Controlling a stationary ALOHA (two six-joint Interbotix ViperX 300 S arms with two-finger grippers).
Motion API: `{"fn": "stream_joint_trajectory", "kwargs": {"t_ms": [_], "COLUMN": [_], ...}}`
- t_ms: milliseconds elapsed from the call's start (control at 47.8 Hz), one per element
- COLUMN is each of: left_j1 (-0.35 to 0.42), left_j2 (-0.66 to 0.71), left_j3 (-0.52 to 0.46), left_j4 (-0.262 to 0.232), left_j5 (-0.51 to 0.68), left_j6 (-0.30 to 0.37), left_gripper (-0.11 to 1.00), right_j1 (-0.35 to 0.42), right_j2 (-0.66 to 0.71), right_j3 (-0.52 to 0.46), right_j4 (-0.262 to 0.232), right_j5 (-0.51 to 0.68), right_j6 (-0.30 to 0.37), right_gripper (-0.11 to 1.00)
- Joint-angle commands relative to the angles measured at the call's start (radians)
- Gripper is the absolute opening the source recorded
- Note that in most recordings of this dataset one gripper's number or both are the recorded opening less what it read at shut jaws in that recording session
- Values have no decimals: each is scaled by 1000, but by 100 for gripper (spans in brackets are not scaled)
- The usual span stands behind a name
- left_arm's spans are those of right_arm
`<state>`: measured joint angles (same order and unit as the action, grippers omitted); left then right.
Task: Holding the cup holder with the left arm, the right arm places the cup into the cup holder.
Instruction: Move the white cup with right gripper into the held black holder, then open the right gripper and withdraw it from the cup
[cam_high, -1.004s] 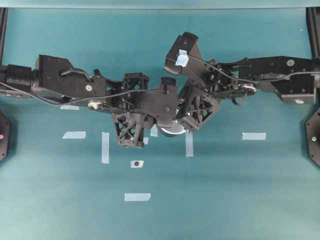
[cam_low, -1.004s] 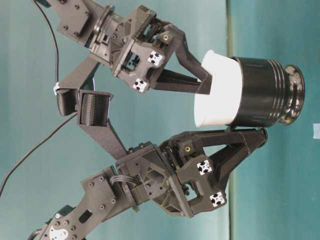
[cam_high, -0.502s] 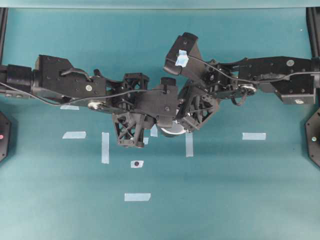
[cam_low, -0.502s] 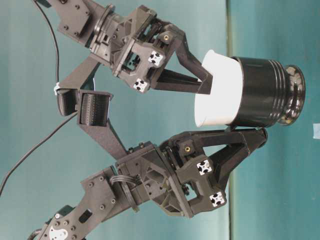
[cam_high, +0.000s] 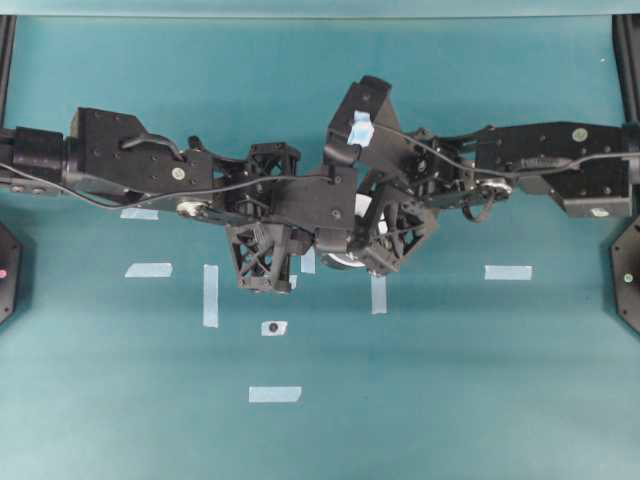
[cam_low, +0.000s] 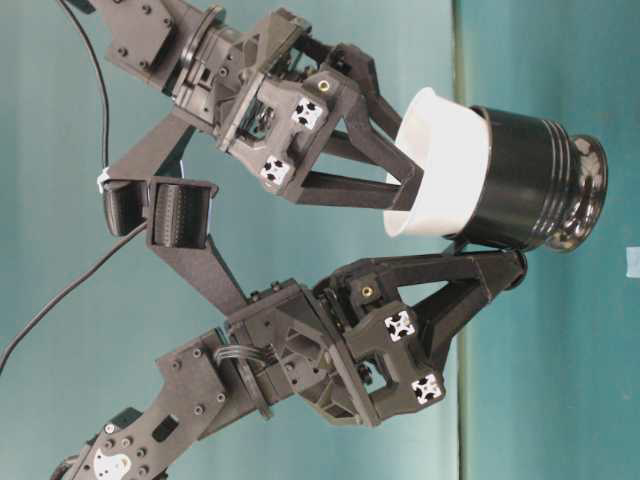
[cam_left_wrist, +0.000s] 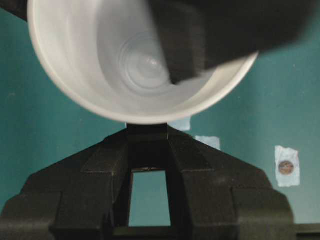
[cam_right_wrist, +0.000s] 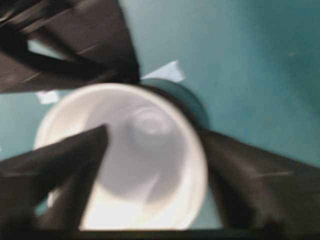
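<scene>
We see the cup (cam_low: 440, 160) seated in the cup holder (cam_low: 530, 180), its wide rim and upper wall standing proud of the black body, and the pair stands near the middle of the bench (cam_high: 450, 400). In the table-level view the cup looks slightly tilted in the holder rather than square.

Our left tool (cam_low: 495, 275) is closed on the cup holder from one side, its fingers pressed against the lower black wall. Our right tool (cam_low: 405, 170) stands with its jaws spread wide: one finger reaches down inside the cup, the other lies outside the rim, and neither seems to pinch the wall, so we judge the cup released.

The risks from here lie mostly with the right arm. If that inner finger drags on the white wall as the arm lifts, it could pull the cup back out or tip it. The tilt also suggests the cup may not be fully bedded, so a knock could rock it loose. If the left tool lets go early, the holder could topple.
</scene>
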<state>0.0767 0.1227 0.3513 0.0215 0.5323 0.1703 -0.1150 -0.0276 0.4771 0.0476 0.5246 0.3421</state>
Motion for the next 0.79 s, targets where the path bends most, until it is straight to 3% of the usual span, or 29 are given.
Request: {"fn": "stream_joint_trajectory", "kwargs": {"t_ms": [0,774], "left_j1": [-5,-11], "left_j2": [-17,-15], "left_j3": [-23,3], "left_j4": [2,2], "left_j5": [-5,-11], "left_j6": [2,-6], "left_gripper": [22,22], "right_j1": [-2,-20], "right_j2": [-18,-110], "right_j3": [-23,-8], "right_j4": [-2,-28], "right_j5": [-9,60], "right_j6": [2,2], "right_gripper": [94,92]}}
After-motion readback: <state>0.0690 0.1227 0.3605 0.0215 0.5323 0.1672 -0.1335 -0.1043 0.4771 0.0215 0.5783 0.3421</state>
